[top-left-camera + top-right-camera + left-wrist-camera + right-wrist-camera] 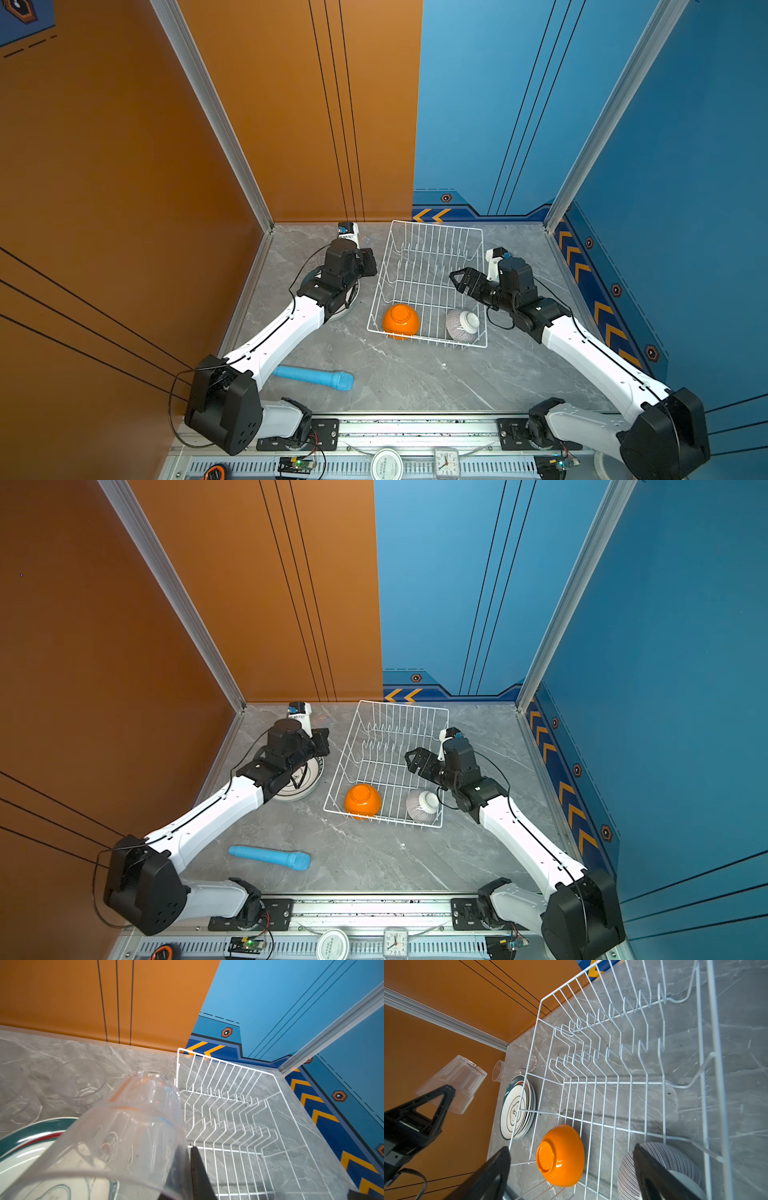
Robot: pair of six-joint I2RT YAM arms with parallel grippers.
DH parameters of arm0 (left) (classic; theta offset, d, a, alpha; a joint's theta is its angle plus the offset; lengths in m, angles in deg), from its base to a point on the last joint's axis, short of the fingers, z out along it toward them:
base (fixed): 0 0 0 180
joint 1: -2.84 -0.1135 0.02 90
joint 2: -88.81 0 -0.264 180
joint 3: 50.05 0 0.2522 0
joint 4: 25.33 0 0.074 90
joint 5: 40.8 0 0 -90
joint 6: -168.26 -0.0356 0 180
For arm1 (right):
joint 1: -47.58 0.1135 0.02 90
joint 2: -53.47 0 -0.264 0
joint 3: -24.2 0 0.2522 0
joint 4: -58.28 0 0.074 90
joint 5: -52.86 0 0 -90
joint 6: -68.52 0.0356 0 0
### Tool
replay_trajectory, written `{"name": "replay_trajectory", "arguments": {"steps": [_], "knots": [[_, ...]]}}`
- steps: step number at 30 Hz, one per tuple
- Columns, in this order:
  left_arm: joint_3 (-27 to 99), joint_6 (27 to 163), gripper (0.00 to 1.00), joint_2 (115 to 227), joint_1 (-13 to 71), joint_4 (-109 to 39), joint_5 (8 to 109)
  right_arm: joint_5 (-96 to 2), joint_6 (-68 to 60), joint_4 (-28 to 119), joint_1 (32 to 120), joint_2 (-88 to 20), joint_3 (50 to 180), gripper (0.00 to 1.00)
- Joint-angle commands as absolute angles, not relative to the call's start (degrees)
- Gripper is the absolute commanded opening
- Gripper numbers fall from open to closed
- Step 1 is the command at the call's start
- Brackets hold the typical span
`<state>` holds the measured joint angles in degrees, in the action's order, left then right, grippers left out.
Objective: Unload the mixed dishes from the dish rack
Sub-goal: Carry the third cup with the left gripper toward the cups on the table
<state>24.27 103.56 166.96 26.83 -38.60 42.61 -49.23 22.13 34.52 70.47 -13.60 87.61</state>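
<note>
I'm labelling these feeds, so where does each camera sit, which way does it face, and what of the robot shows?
Top views: high above the front edge, looking down toward the back walls; both arms whole, dish rack between them.
Left wrist: over the plates, facing the rear corner; left gripper shut on a clear tumbler.
Right wrist: over the rack, facing the orange side wall; open right gripper, the left one beyond.
Shared: both wrist views show tumbler, plates, rack.

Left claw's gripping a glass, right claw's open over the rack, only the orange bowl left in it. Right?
Not quite. Two bowls are left in the rack: the orange bowl and a striped bowl, seen in both top views. Rest holds: left claw grips a glass, right claw is open over the rack.
</note>
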Motion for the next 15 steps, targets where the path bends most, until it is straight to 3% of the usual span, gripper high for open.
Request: {"name": "replay_trajectory", "arguments": {"steps": [1, 15], "knots": [[28.1, 103.0, 0.00, 169.3, 25.6, -40.7, 40.9, -47.9, 20.4, 32.6, 69.6, -12.4, 86.9, 0.93], [38.7, 102.8, 0.00, 183.0, 22.3, -47.7, 43.2, -47.9, 19.4, 30.1, 66.9, -8.4, 84.1, 0.93]]}}
